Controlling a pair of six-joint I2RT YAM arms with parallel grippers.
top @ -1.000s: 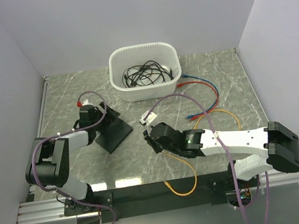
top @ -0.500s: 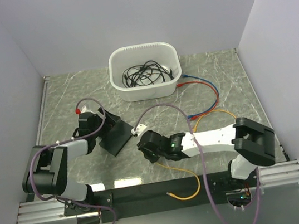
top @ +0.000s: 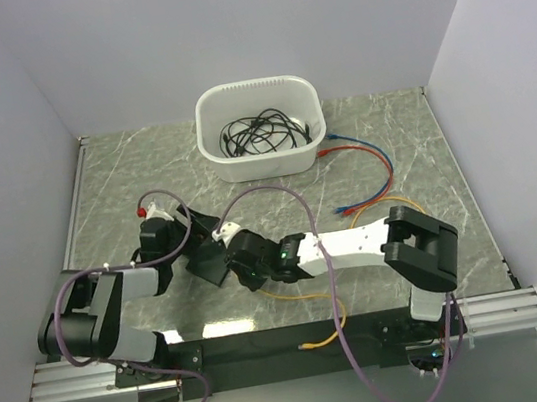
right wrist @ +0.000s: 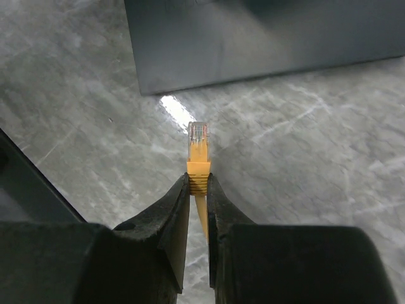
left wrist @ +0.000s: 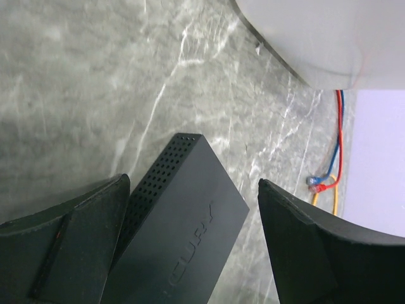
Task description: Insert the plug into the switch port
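The black switch box (top: 208,258) lies left of centre; its ports do not show in any view. My left gripper (top: 181,236) is open and straddles the box (left wrist: 183,234). Its left finger (left wrist: 69,240) lies against the perforated side, and its right finger (left wrist: 316,253) stands clear of the box. My right gripper (top: 241,263) is shut on the orange plug (right wrist: 198,149), with the clear tip sticking out past the fingertips (right wrist: 177,202). The plug points at a plain dark face of the box (right wrist: 253,38), a short gap away, just above the table.
A white tub (top: 254,88) of black cables stands at the back centre. Red and blue cables (top: 374,160) lie to the right of it. The orange cable (top: 308,296) trails to the front edge. Purple arm cables loop above both wrists.
My right arm has moved down and a little left with the plug, to right beside the box. The left gripper and box have shifted slightly towards the front.
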